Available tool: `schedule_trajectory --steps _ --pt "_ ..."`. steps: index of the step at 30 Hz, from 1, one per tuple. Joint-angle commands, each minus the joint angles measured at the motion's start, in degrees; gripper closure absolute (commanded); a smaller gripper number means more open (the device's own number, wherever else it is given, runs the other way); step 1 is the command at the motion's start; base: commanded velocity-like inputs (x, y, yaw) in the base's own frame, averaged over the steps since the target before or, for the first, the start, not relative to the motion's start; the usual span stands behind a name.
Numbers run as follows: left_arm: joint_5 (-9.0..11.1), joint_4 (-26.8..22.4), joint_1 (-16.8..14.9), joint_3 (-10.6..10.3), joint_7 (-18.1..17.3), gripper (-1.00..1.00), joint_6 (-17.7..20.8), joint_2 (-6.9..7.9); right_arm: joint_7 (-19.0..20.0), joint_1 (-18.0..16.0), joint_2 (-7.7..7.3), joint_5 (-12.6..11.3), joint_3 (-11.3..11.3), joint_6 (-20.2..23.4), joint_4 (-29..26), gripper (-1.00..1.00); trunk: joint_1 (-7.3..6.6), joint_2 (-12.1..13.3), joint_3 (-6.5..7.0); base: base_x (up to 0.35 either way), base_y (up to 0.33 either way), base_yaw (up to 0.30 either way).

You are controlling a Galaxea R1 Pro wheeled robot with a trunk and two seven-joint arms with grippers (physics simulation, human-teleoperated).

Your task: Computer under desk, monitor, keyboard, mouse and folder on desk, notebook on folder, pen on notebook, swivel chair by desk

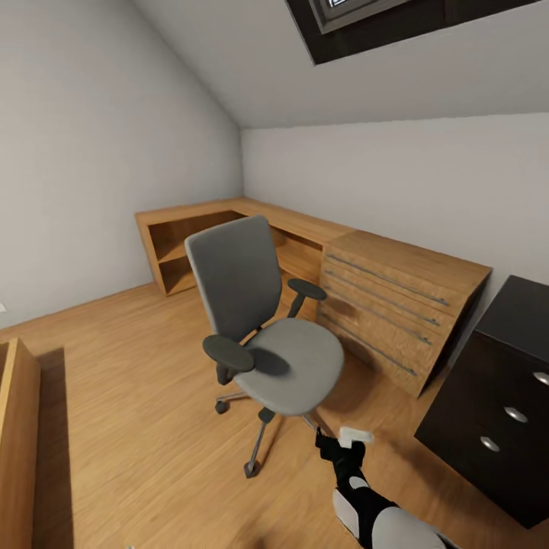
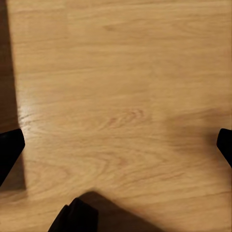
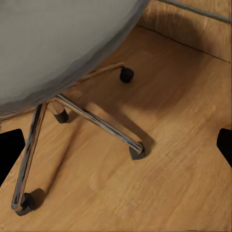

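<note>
The swivel chair (image 1: 263, 328) stands in the middle of the wooden floor, grey seat and tall grey back, black armrests, chrome star base on castors. Its seat is bare. My right gripper (image 1: 343, 446) hangs low beside the chair's front right and is open. In the right wrist view the right gripper (image 3: 116, 145) has its dark fingertips (image 3: 9, 152) far apart over the floor, with the seat's top (image 3: 53, 43) and a chrome leg (image 3: 96, 121) ahead. My left gripper (image 2: 116, 145) is open above bare floorboards. The desk, computer, monitor, keyboard, mouse, folder, notebook and pen are out of view.
A low wooden L-shaped shelf unit (image 1: 229, 221) runs along the far walls. A light wooden drawer chest (image 1: 396, 305) stands behind the chair. A black drawer cabinet (image 1: 503, 396) is at the right, close to my right arm. Another wooden piece (image 1: 15, 427) edges the left. Open floor lies left of the chair.
</note>
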Motion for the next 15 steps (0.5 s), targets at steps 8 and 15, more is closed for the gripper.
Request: schedule_trajectory --steps 8,15 --pt "0.56 -0.13 -0.04 0.28 -0.32 -1.0 0.46 -0.14 5.6 -0.8 0.02 -7.02 -0.28 0.37 -0.29 -1.0 1.76 -3.25 -1.5 0.0 0.0 0.0" --pt "0.58 -0.12 -0.04 0.28 -0.32 -1.0 0.38 -0.24 10.58 -0.84 0.02 -7.35 -0.21 -0.02 0.08 -1.0 3.29 -6.06 -2.75 0.0 0.0 0.0"
